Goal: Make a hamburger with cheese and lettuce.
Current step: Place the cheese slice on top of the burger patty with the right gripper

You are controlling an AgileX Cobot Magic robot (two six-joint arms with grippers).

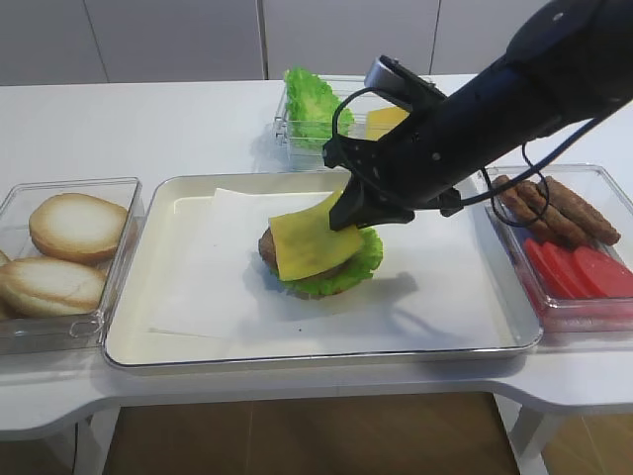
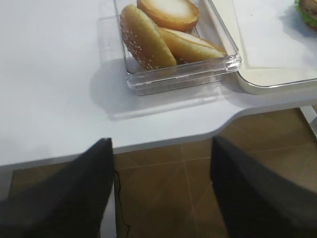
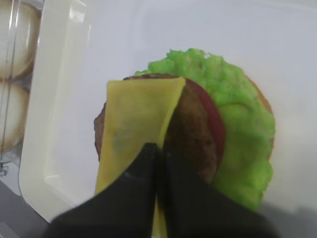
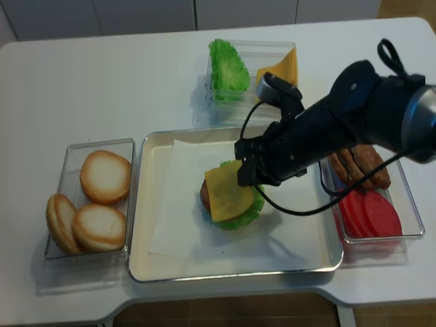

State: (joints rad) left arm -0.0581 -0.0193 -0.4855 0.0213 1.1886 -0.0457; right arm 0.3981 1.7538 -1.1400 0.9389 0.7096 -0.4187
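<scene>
While nearly shut, right jaws pinch cheese (image 3: 136, 119) edge, slice draped over hamburger (image 3: 198, 134).

Bright, even overhead light, soft shadows; right wrist view blurred, exterior views sharp.

Hidden and cut-off parts around the burger tray

The cheese (image 3: 138, 124) covers most of the patty (image 3: 193, 134) on the hamburger (image 1: 321, 259), and the bun base barely shows past the lettuce (image 3: 233, 114). The right gripper (image 3: 157, 158) blocks the slice's near edge in the right wrist view, its fingers dark and blurred, running off the bottom edge. In the left wrist view the left gripper (image 2: 161, 193) shows only 2 blurred fingers cut by the frame, and the bun box (image 2: 198, 69) is cropped at the top.
</scene>
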